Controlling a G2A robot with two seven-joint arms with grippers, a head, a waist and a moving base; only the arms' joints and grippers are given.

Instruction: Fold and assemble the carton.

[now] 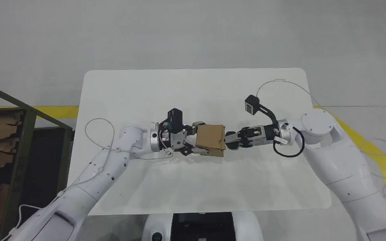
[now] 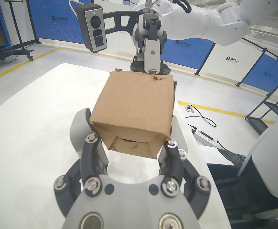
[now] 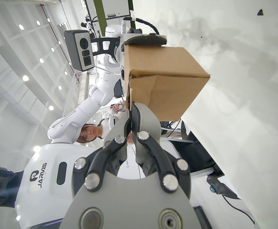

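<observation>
Carton (image 1: 211, 139) is braced by my left hand (image 2: 130, 138) clamping its sides so my right hand (image 3: 131, 117), pinched on an end edge, can fold it, I judge.

Matt corrugated cardboard carton (image 2: 132, 104), edges rough; table (image 1: 147, 90) smooth, white, faint sheen.

I run this rig in an industrial robot lab: grey floor (image 2: 28, 65) with yellow lines (image 2: 217, 110), blue partition panels (image 2: 54, 28), high ceiling with round lights (image 3: 25, 78), white table (image 1: 115, 91).
</observation>
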